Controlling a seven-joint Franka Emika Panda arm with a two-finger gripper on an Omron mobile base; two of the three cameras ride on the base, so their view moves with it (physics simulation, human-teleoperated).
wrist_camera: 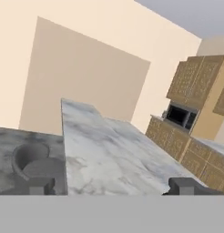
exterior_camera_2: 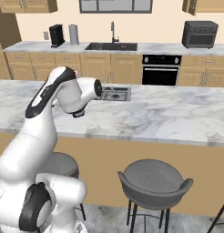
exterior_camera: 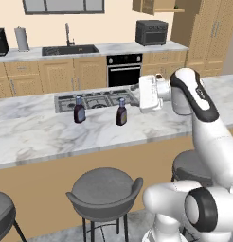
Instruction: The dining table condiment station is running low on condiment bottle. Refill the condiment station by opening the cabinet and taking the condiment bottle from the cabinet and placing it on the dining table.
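Two condiment bottles stand upright on the dining table, one to the left and one to the right. Both are dark brown with blue necks. My gripper hovers above the marble top just right of the right-hand bottle and does not touch it. In the hand view the gripper is open, its fingertips far apart with nothing between them. The cabinet hangs at the top of the left base view with a door swung open. My arm hides both bottles in the right base view.
A cooktop is set into the table behind the bottles. Grey stools stand along the near side. The back counter carries a sink, a toaster oven, a paper-towel roll and a built-in oven.
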